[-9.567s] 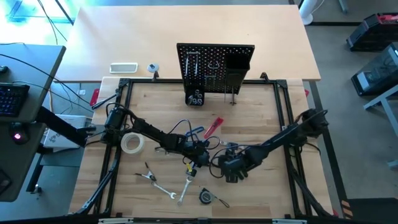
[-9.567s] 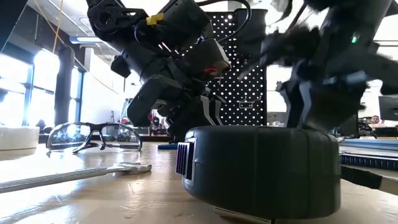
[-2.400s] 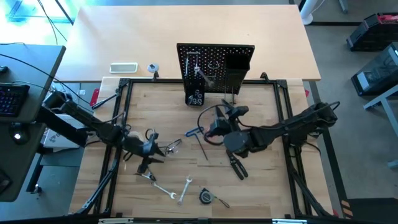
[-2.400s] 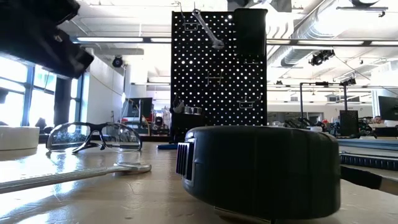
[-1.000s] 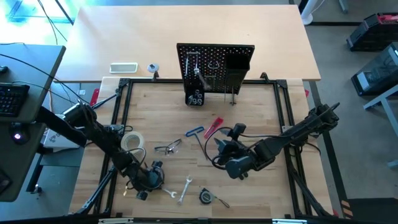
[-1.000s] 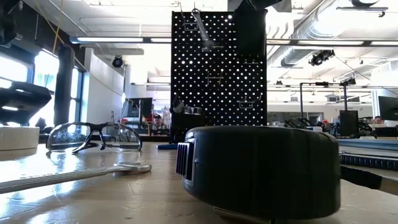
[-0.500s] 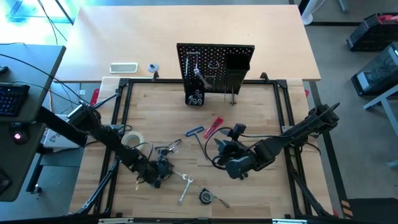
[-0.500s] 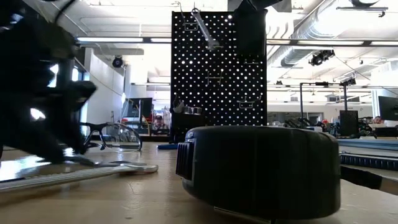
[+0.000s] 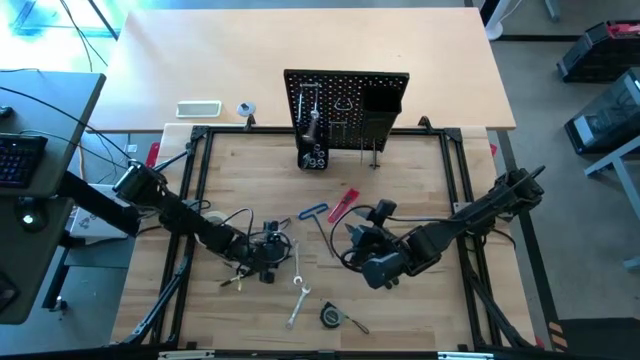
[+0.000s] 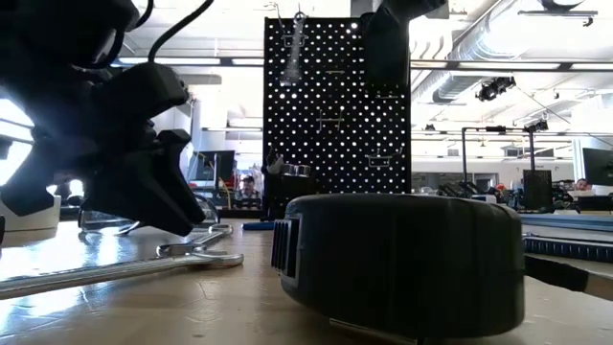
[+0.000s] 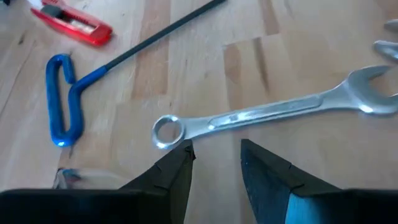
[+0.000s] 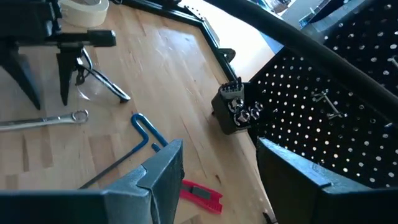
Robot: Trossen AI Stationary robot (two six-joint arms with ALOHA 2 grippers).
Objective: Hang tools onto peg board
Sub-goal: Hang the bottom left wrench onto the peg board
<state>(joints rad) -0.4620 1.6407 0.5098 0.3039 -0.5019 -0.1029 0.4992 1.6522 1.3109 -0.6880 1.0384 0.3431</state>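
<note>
My left gripper [image 9: 278,255] [image 11: 217,152] is low over the table's middle left. It is open, with its fingertips right at a silver wrench [image 11: 267,112] [image 9: 297,272] that lies flat on the wood. Clear glasses [image 12: 93,78], a blue-handled hex key [image 11: 62,99] and a red-handled tool [image 11: 74,25] lie beyond it. My right gripper [image 9: 358,238] [image 12: 214,180] hangs open above the table's middle with nothing between its fingers. The black peg board [image 9: 347,105] stands at the far edge. One wrench [image 10: 295,43] hangs on a hook on it. My left gripper has its fingertips [image 11: 185,154] just beside the wrench's shaft, next to its ring end [image 11: 166,132]. They come at it slanting down, from the table's left. I cannot tell whether they touch it. The wrench lies flat on the table.
A tape measure [image 9: 330,317] and a second wrench [image 9: 292,312] lie near the front edge, and pliers [image 9: 233,282] lie to the left. A holder of bits [image 12: 236,109] stands at the board's foot, and a black bin [image 9: 380,100] is on its face. The dark frame [image 9: 200,140] rims the table.
My left gripper has swung from the near left toward the table's right and far side, turning as it went and staying low. A small silver wrench that lay near the front edge has slid ahead of it. It now lies farther right and farther back. My right arm rose earlier and has since kept still.
</note>
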